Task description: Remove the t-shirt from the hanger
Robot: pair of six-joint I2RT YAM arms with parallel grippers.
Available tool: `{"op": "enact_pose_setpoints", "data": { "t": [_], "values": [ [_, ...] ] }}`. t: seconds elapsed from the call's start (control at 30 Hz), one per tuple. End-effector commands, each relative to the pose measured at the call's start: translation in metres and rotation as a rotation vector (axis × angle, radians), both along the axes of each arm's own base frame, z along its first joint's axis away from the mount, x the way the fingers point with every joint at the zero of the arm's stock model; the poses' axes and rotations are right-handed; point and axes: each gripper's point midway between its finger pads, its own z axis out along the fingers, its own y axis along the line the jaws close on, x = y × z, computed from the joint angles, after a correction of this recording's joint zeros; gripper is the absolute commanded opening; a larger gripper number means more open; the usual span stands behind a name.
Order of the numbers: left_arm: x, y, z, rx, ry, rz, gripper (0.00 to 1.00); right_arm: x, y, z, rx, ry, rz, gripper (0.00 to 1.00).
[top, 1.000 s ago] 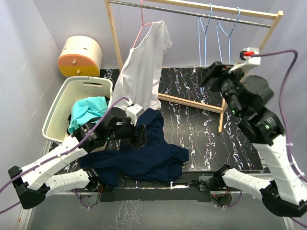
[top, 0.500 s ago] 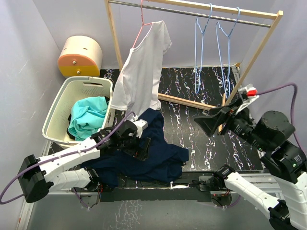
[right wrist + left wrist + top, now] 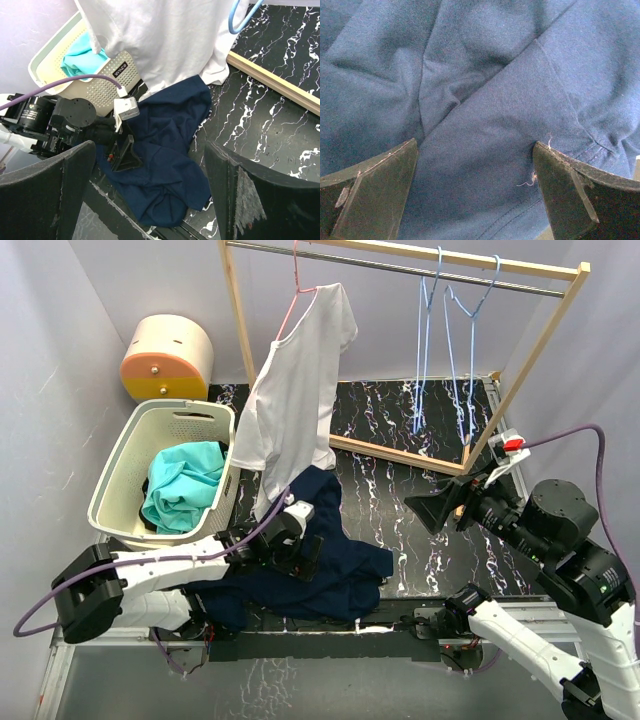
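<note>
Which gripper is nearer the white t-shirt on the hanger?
Left. The left gripper is open, low over the navy cloth, just below the hem of the white t-shirt. The right gripper hangs open farther off to the right.

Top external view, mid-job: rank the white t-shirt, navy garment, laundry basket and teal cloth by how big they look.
1. navy garment and white t-shirt: alike, unranked; the shirt hangs nearer the camera, and the navy one is partly hidden by the left arm.
2. laundry basket.
3. teal cloth.
</note>
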Motion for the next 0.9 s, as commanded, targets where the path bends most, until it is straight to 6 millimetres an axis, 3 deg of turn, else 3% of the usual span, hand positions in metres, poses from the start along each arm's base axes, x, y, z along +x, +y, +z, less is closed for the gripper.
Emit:
{"op": "enact_pose_setpoints", "data": {
  "t": [0.0, 0.07, 0.2, 0.27, 0.33, 0.47, 0.57, 0.7, 0.87],
  "values": [
    [0.005, -0.01, -0.007, -0.027, -0.024, 0.003, 0.97, 0.006, -0.002, 0.004, 0.01, -0.029, -0.027, 0.93],
    [-0.001, -0.01, -0.016, -0.021, 0.002, -0.024, 0.91, 0.006, -0.003, 0.003, 0.008, -0.028, -0.034, 0.93],
    [-0.004, -0.003, -0.027, 0.008, 0.019, -0.016, 0.57, 0.007, -0.005, 0.0, 0.005, -0.025, -0.041, 0.93],
    [-0.004, 0.0, -0.028, 0.026, 0.021, -0.009, 0.33, 0.007, -0.005, -0.001, 0.003, -0.025, -0.046, 0.93],
    [-0.005, 0.002, -0.026, 0.036, 0.024, -0.01, 0.0, 0.008, -0.006, -0.002, 0.001, -0.023, -0.051, 0.93],
    [-0.002, 0.011, -0.002, 0.063, -0.002, 0.007, 0.0, 0.009, -0.007, -0.003, -0.004, -0.022, -0.058, 0.94],
    [0.01, 0.023, 0.046, 0.079, -0.085, 0.051, 0.0, 0.009, -0.008, -0.002, -0.003, -0.025, -0.064, 0.94],
    [0.031, 0.042, 0.145, 0.037, -0.259, 0.128, 0.0, 0.011, -0.009, -0.004, -0.004, -0.027, -0.073, 0.94],
    [0.051, 0.078, 0.248, 0.06, -0.447, 0.233, 0.0, 0.013, -0.005, -0.005, 0.003, -0.028, -0.063, 0.94]
  ]
}}
